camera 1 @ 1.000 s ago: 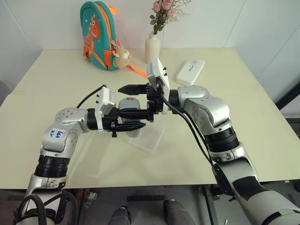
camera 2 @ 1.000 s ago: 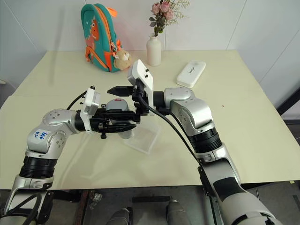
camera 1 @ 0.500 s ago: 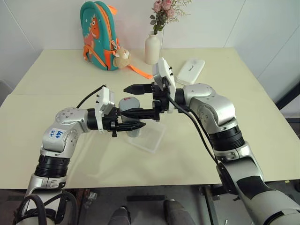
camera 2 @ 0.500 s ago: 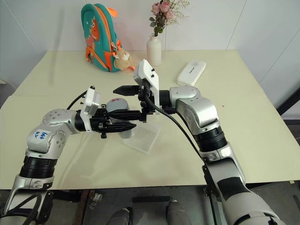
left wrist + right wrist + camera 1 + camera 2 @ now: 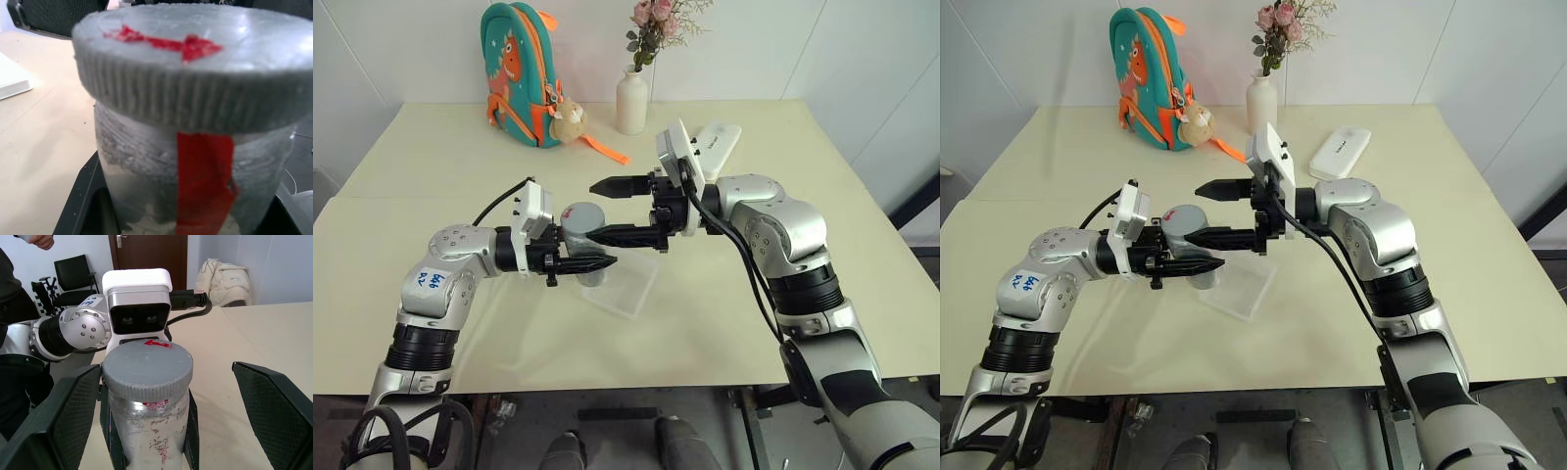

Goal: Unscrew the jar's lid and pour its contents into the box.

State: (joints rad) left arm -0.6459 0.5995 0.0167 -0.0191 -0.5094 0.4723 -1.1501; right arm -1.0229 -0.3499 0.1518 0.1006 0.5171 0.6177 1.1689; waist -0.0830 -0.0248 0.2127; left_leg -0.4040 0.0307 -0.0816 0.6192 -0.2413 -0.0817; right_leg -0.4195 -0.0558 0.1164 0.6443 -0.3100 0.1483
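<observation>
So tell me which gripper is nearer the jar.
Left. The left gripper is shut on the jar, holding it upright above the box. The right gripper is open beside the lid, fingers apart from it.

A teal backpack (image 5: pixel 520 70) with a plush toy (image 5: pixel 570 121) stands at the counter's (image 5: pixel 431 157) far edge, beside a white vase (image 5: pixel 631 100) of pink flowers (image 5: pixel 656 20); a white oblong case (image 5: pixel 717 143) lies nearby.

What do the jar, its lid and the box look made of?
Jar: dull silvery-grey, rough patchy surface with red marks; painted or wrapped, whether metal or plastic is unclear.
Lid: matte grey, fine ribbing round the edge, red mark on top; looks like moulded plastic.
Box: clear glossy plastic, since the table shows through it.
</observation>
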